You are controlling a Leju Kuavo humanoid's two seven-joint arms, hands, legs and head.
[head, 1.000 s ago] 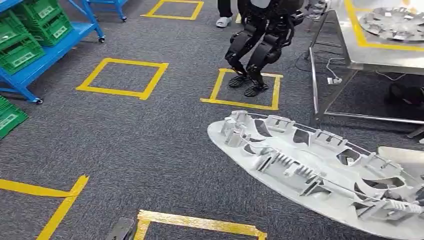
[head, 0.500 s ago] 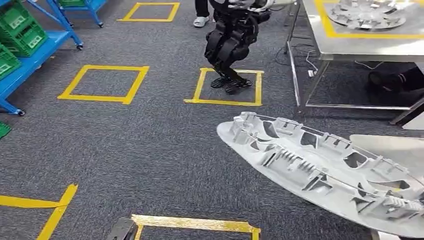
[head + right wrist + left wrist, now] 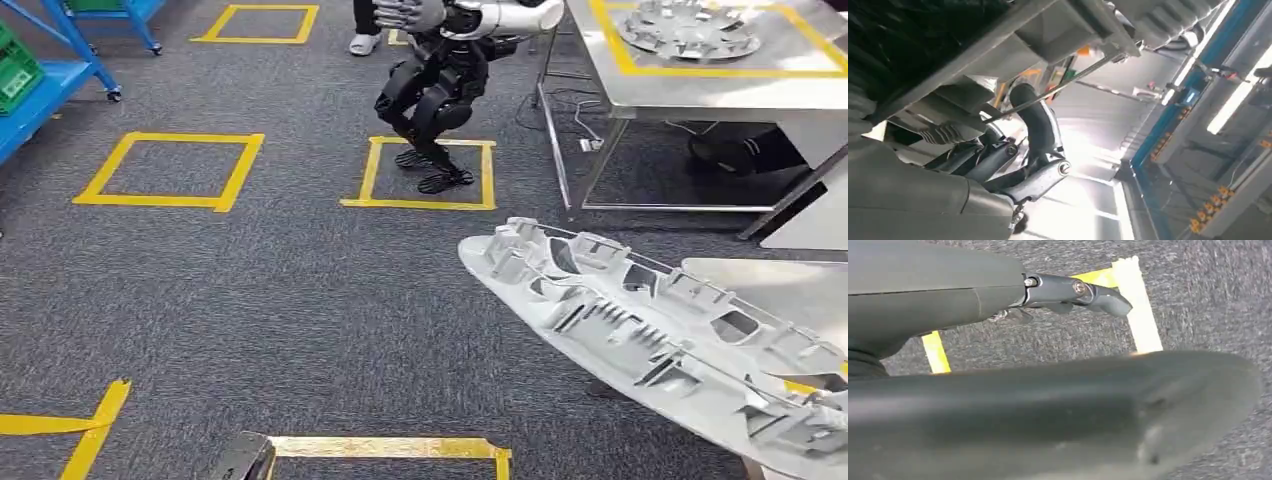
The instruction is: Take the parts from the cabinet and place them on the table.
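Note:
A large pale grey round part (image 3: pixel 640 320) with ribs and cut-outs hangs tilted over the carpet at the lower right of the head view. In the right wrist view my right hand (image 3: pixel 1013 155) grips this part (image 3: pixel 998 45) from underneath, dark fingers curled around a thin rod on it. My left hand (image 3: pixel 1038 400) hangs over the carpet, thumb and a dark finger apart, holding nothing. The steel table (image 3: pixel 700 85) stands at the upper right, and a similar round part (image 3: pixel 688 28) lies inside its yellow taped outline.
Another humanoid robot (image 3: pixel 435 90) stands on a yellow floor square beside the table's left legs, and a person's shoe (image 3: pixel 365 42) shows behind it. A blue rack (image 3: pixel 50 70) stands at the far left. A pale flat surface (image 3: pixel 790 290) lies behind the held part.
The camera has turned: the rack slid out to the left and the table and other robot came further into view. The part stays in my right hand.

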